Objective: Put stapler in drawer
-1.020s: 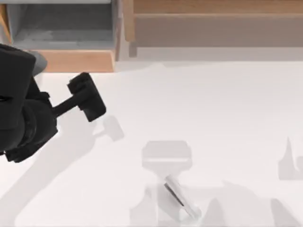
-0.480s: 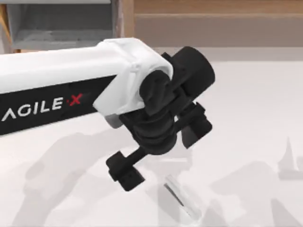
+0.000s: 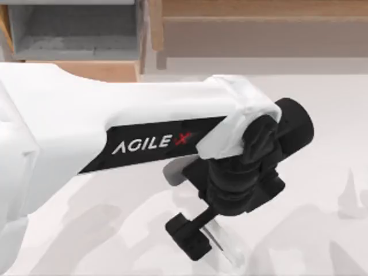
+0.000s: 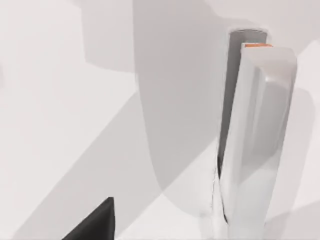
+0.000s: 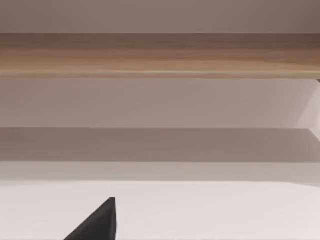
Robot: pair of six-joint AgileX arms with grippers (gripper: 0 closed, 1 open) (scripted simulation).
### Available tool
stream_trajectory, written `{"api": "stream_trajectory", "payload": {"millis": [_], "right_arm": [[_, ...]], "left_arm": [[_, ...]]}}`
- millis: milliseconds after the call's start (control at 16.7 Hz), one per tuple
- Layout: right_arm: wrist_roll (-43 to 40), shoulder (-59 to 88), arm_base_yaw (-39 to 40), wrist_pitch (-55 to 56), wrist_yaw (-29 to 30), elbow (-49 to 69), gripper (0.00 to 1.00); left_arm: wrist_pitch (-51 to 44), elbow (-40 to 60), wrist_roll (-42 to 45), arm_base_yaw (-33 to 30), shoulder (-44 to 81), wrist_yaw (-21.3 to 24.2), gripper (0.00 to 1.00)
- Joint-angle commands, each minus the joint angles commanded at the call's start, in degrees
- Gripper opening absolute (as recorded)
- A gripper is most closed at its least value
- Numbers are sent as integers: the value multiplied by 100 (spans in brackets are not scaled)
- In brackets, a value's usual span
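Note:
The stapler point(image 3: 228, 251) lies flat on the white table near the front edge, a slim pale bar with a dark strip along one side. My left arm reaches across from the left, and its black gripper point(image 3: 188, 237) hangs just left of the stapler, partly covering its end. In the left wrist view the stapler point(image 4: 255, 140) looms close and off to one side. The drawer point(image 3: 103, 70) stands pulled out at the back left, its grey inside showing behind the orange-brown front panel. A dark corner of my right gripper point(image 5: 97, 222) faces the back ledge.
A long wooden ledge point(image 3: 259, 29) with a grey-brown face runs along the back right, also seen as the ledge point(image 5: 160, 55) in the right wrist view. The left arm's white link point(image 3: 115, 115) covers much of the table's left and middle.
My left arm has swung from in front of the drawer to the right and toward the front edge, bringing its gripper beside the stapler. The stapler has not moved.

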Motion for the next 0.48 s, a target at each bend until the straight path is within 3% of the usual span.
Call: {"api": "stream_trajectory", "payload": {"millis": [300,480], "right_arm": [[0,0,0,0,0,0,100],[0,0,0,0,0,0,100]], "left_arm": [[115,-94,16,17,34,0,100],[672,-396,15,11,231,2,100]]}}
